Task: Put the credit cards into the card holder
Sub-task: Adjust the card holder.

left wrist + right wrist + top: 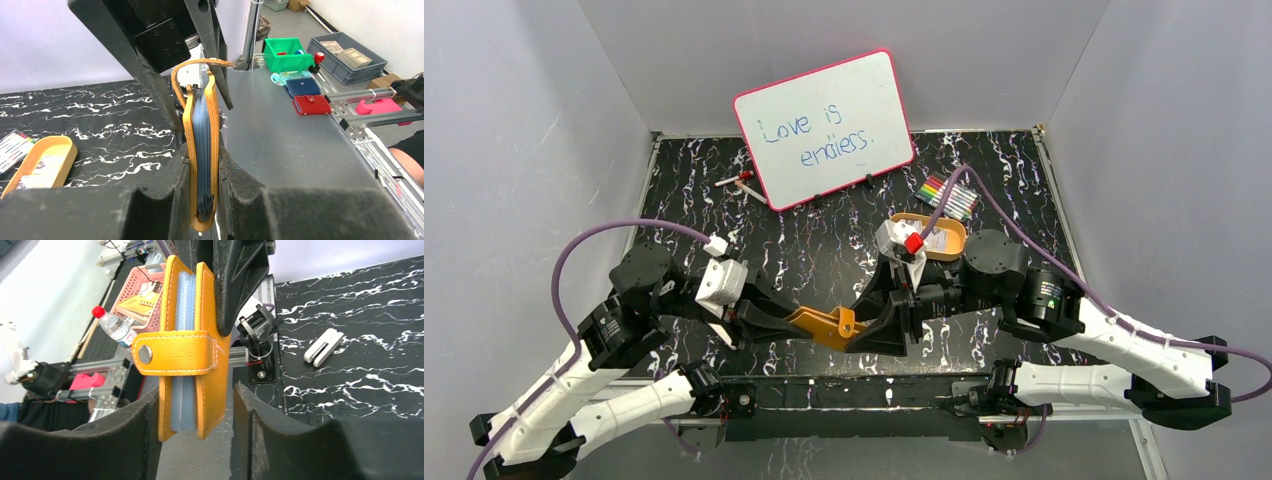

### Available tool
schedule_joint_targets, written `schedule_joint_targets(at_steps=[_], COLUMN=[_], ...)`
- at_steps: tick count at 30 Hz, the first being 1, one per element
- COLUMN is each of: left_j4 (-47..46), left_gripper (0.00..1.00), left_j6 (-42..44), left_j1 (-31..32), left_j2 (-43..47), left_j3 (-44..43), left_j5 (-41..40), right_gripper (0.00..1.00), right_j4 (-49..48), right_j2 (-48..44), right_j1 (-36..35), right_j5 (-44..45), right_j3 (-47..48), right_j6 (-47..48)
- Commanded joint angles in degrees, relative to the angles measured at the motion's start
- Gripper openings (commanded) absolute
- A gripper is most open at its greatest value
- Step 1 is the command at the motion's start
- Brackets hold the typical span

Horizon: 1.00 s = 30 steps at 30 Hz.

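Left end effector [202, 172] is clenched on the small orange-tan leather-like card holder [202, 125], its two black fingers [165, 195] pressing the covers together from both sides, so that the booklet stands on edge between them with its bluish clear plastic sleeves packed inside. Right end effector [197, 392] faces it from the opposite end and is released: its jaws straddle the same card holder, one finger [142, 432] just beside a cover and the other standing apart from it with a visible gap. From the right wrist view the closing strap with its round metal snap button [145, 354] lies folded across the edge of the covers. The card holder is held between the two arms over the near edge of the black, white-veined marble-patterned counter [824, 240], about midway along it. The pale whitish credit cards [938, 240] lie in an orange oval tray [961, 236] to the right of the counter's middle, well apart from the card holder. A bundle of coloured marker pens [951, 196] lies just beyond the tray, towards the far right corner. A pink-rimmed whiteboard [824, 128] with blue handwriting stands tilted at the far edge. A small white oblong piece [324, 346] rests on the counter.
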<state>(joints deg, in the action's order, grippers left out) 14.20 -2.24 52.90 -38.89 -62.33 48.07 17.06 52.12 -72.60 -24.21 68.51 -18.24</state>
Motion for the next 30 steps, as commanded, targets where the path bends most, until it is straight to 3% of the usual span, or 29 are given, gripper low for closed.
schedule_joint_targets(at_steps=[1, 5, 9, 12, 15, 17, 21, 25, 27, 30], left_j4=[-0.74, -1.01, -1.77, -4.7, -11.86, -16.87, -19.4, -23.81, -23.11, -22.69], left_gripper=[0.0, 0.0, 0.55, 0.78, 0.85, 0.88, 0.91, 0.91, 0.93, 0.96], left_j6=[1.13, 0.49, -1.29, -4.38, -11.11, -17.32, -31.77, -39.79, -44.16, -49.11], left_j1=[-0.26, -0.26, -0.23, -0.19, -0.26, -0.26, -0.24, -0.25, -0.26, -0.26], left_j2=[0.75, 0.48, 1.18, 3.89, 10.38, 15.4, 23.73, 25.84, 22.06, 13.94], left_j3=[-2.83, -2.84, -1.65, 1.77, 9.13, 14.36, 22.62, 29.4, 29.03, 26.33], left_j5=[-0.79, -0.98, -4.74, -15.71, -31.83, -47.35, -71.67, -76.78, -76.64, -74.18], right_gripper=[0.51, 0.31, 0.12, 0.04, 0.0, 0.0, 0.0, 0.0, 0.0, 0.0], right_j4=[-1.65, -3.55, -7.06, -10.36, -15.11, -18.5, -22.45, -24.99, -25.17, -28.28], right_j2=[0.59, 1.26, 0.28, -1.65, -3.34, -3.9, -2.76, -0.25, 1.06, 1.87], right_j1=[0.22, 0.2, 0.23, 0.18, 0.18, 0.18, 0.18, 2.13, 6.36, 19.01], right_j5=[-1.0, -0.91, 0.88, 6.11, 14.89, 21.38, 35.27, 40.82, 36.43, 22.59], right_j3=[1.79, 1.3, -0.52, -2.81, -6.24, -8.37, -10.58, -10.48, -10.42, -13.23], right_j6=[-0.69, -1.22, -1.75, -1.71, -1.66, -1.88, -0.34, -0.49, -3.99, -13.31])
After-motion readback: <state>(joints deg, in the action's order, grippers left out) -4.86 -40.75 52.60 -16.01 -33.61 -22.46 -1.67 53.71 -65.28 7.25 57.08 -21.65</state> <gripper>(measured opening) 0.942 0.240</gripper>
